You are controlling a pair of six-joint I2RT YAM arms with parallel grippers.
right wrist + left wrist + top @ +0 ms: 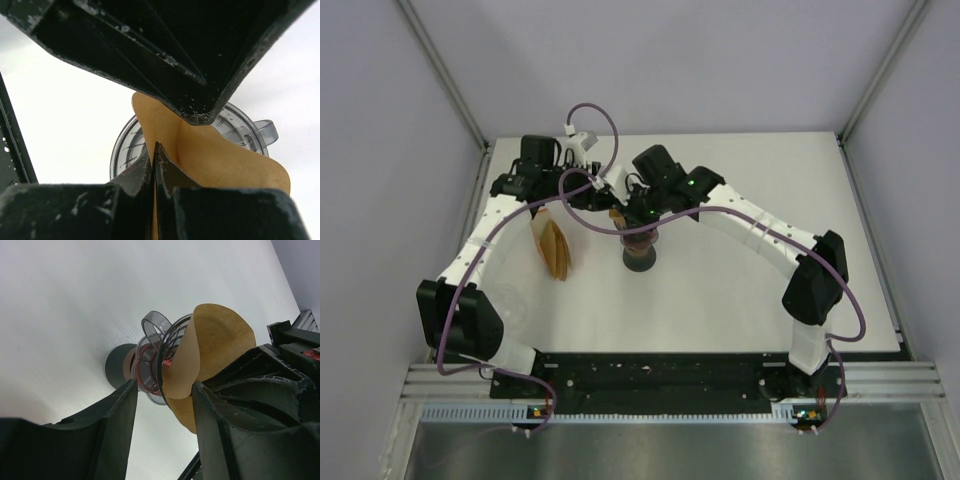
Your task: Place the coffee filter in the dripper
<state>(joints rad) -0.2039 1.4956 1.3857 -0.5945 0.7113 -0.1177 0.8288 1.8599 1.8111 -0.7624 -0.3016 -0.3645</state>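
Note:
A brown paper coffee filter [220, 335] hangs partly opened over the rim of the clear plastic dripper [150, 365], which stands on a dark round base. My right gripper [154, 156] is shut on one edge of the filter [220, 160], just above the dripper [240, 125]. From the other side, my left gripper [165, 390] is open. The filter's lower fold lies between its fingers and touches the right-hand finger [207, 405]. In the top view both grippers [612, 197] [628, 216] meet over the dripper [640, 252] at the table's middle.
A stack of spare brown filters [557, 250] lies on the white table [740, 290] just left of the dripper. Purple cables loop over both arms. Grey walls close the table's left, back and right sides.

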